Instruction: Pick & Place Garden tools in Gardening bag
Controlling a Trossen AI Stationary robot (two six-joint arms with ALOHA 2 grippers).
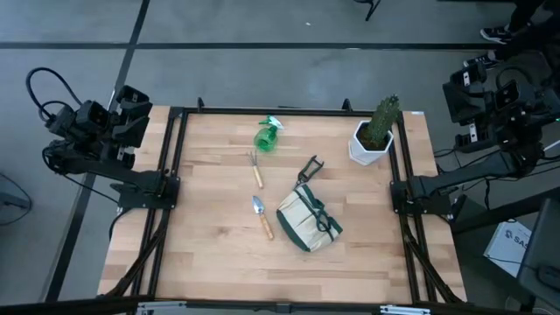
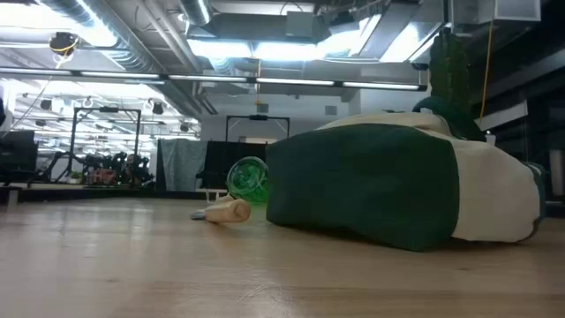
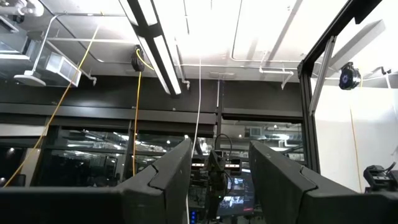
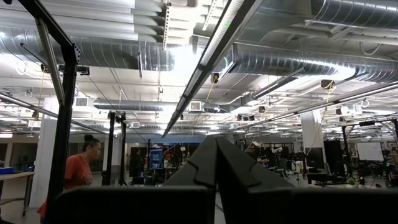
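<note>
The beige gardening bag with dark green trim lies on its side at the table's middle; it also shows in the low view. The green spray bottle lies at the far middle. The thin hand fork and the silver trowel lie left of the bag. The black-handled shears lie just beyond the bag. My left gripper is open, raised off the table's far left corner. My right gripper is shut, raised off the far right corner.
A white pot with a green plant stands at the far right of the table. A black frame runs along the table's left, far and right sides. A person in an orange top stands in the room beyond.
</note>
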